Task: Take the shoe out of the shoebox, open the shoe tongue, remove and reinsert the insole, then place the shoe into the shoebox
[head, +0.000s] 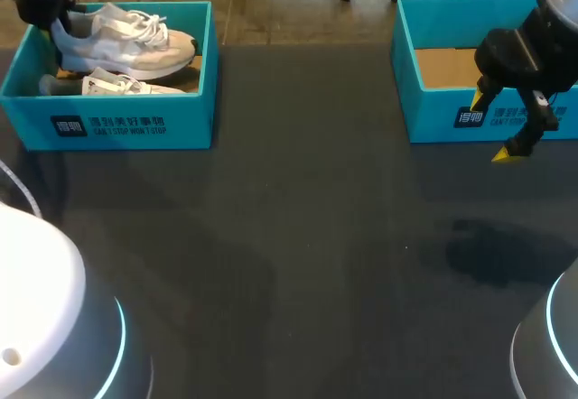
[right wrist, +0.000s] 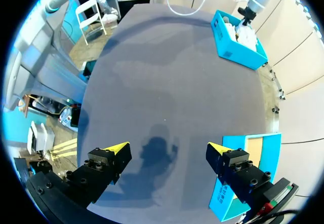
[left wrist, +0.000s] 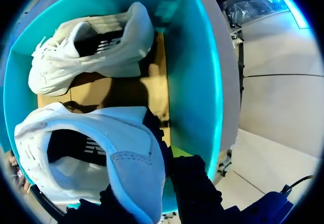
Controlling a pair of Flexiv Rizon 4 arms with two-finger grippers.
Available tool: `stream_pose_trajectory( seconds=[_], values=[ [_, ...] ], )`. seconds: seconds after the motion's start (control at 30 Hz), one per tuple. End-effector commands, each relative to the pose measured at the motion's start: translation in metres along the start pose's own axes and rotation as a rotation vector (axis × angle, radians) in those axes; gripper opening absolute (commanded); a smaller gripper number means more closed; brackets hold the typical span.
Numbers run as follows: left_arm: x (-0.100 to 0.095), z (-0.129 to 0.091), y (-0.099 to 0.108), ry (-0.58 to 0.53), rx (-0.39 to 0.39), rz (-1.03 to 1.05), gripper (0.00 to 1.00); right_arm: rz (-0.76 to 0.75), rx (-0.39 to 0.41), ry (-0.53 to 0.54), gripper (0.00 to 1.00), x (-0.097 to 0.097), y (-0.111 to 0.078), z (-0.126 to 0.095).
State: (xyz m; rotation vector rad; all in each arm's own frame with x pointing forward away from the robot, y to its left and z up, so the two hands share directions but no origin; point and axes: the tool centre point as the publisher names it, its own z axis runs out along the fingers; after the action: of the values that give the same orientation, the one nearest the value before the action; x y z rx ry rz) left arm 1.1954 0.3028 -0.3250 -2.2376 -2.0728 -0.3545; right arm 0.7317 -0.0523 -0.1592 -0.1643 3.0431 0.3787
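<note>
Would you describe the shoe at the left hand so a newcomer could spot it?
Find the teal shoebox at the table's far left, holding two pale shoes. It is the rear shoe, heel gripped by the left hand; the front shoe lies lower, untouched.

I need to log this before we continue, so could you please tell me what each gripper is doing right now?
Left gripper: shut on the shoe at its heel.
Right gripper: open, holding nothing.

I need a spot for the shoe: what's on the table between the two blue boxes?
Nothing. In the head view the table between the left box and the right box is bare dark surface.
</note>
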Motion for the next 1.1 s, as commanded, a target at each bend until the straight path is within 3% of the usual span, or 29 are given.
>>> stream_pose_trajectory(
  seconds=[0.03,0.57,0.93,0.97,1.03,1.07,1.1],
  values=[
    [-0.004,0.014,0.003,0.013,0.002,0.007,0.0,0.0,0.002,0.002,1.0,-0.001,0.001,0.001],
    [-0.013,0.047,-0.006,0.053,0.034,-0.03,0.0,0.0,0.002,0.002,1.0,-0.001,0.001,0.001],
    [-0.019,0.048,-0.005,0.049,0.057,-0.093,0.03,0.0,0.002,0.002,1.0,-0.001,0.001,0.001],
    [-0.018,0.046,-0.007,0.046,0.06,-0.092,0.36,0.0,0.002,0.002,1.0,-0.001,0.001,0.001],
    [-0.017,0.043,-0.011,0.042,0.06,-0.095,0.58,0.0,0.002,0.002,1.0,-0.001,0.001,0.001],
    [-0.017,0.042,-0.013,0.04,0.061,-0.094,0.82,0.0,0.002,0.002,1.0,-0.001,0.001,0.001],
    [-0.017,0.042,-0.014,0.036,0.061,-0.093,0.96,0.0,0.002,0.002,1.0,-0.001,0.001,0.001]
  ],
)
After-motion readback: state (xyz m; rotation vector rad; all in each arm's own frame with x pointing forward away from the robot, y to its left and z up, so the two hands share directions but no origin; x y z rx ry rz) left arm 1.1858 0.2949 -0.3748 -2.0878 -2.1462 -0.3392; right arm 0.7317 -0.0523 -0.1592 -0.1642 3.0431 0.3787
